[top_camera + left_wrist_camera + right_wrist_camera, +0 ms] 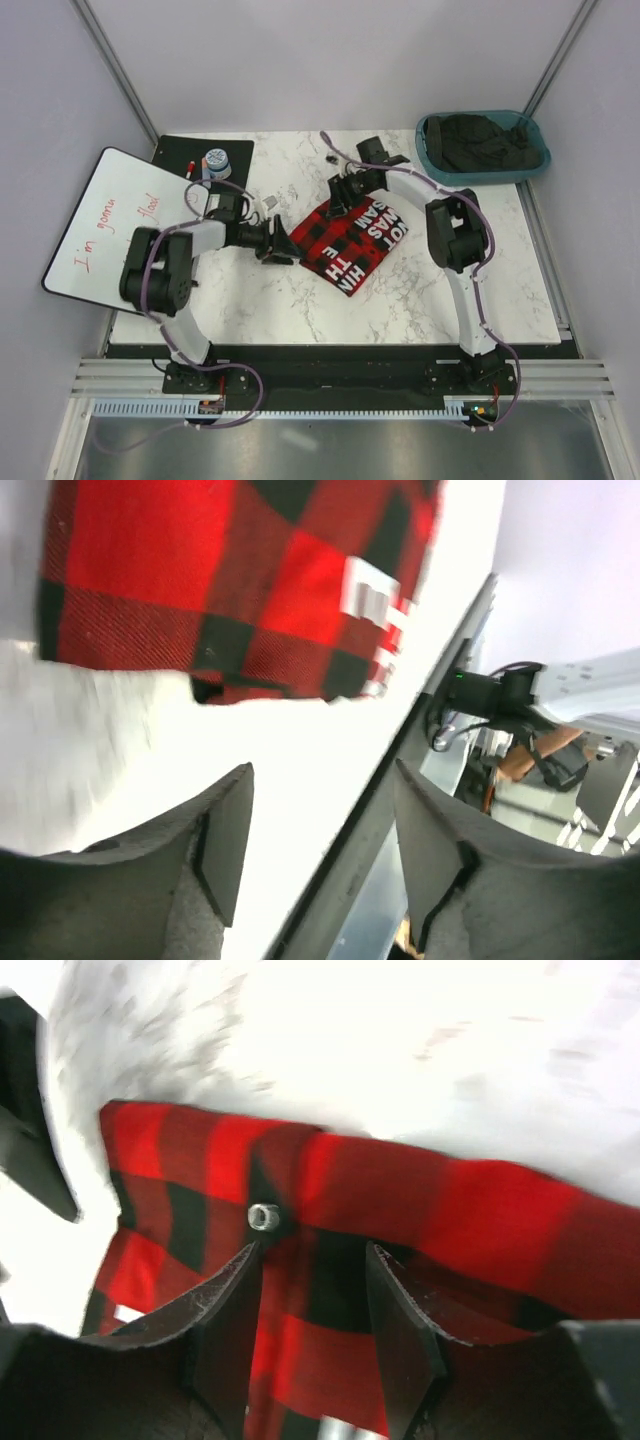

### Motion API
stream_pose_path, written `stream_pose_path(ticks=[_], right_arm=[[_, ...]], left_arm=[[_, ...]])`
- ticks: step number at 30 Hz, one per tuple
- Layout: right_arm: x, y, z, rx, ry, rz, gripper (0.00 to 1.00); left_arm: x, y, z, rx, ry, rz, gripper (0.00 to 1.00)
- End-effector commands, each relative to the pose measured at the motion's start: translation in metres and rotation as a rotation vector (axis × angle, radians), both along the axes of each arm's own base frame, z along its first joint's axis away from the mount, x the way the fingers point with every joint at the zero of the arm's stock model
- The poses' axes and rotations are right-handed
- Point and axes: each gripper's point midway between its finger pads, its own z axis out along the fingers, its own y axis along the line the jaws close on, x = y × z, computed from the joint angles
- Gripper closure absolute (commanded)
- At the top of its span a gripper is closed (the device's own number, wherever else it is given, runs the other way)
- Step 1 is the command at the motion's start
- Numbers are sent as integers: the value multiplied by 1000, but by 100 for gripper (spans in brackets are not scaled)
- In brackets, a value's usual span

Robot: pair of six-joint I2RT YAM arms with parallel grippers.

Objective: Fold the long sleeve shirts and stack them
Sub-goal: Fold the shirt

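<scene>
Cloth target: the flannel shirt [345, 245] lay as a folded red-and-black packet on the desk [300, 310], middle of the top view, with white lettering [372, 225] on its upper face. I could not count the layers.

The left end effector [272, 243] sat low at the packet's left edge. In its wrist view the left end effector [325, 850] had its fingers [225, 840] apart, with only bare desk between them. The shirt [200, 580] filled the upper left of that frame, just beyond the tips.

The right end effector [345, 190] stood over the packet's upper edge. Its wrist view showed the right end effector [312, 1340] with its fingers [225, 1340] apart above the checked cloth [450, 1210] and a metal snap [263, 1216] just off the left fingertip. I saw no fabric bunched between them, so I judged nothing was held.

Handling judgement: light, soft and limp, with no stiffness to carry a fold. One-sided lifts would likely let layers slide open. I would pinch through all the layers at a folded edge, one end effector at each corner, and stay off the snap.

A blue bin [480, 178], upper right of the top view, held dark garments [480, 140].
</scene>
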Motion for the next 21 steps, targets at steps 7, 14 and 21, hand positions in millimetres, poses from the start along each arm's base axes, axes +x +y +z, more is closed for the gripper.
stream_pose_path(ticks=[7, 14, 21], right_arm=[[-51, 1, 72, -101, -182, 88, 45], [-13, -56, 39, -157, -101, -64, 46], [-51, -92, -26, -225, 69, -59, 58]], left_arm=[[-11, 41, 75, 9, -284, 155, 33], [-1, 53, 24, 142, -68, 226, 43], [15, 50, 7, 145, -55, 191, 43]])
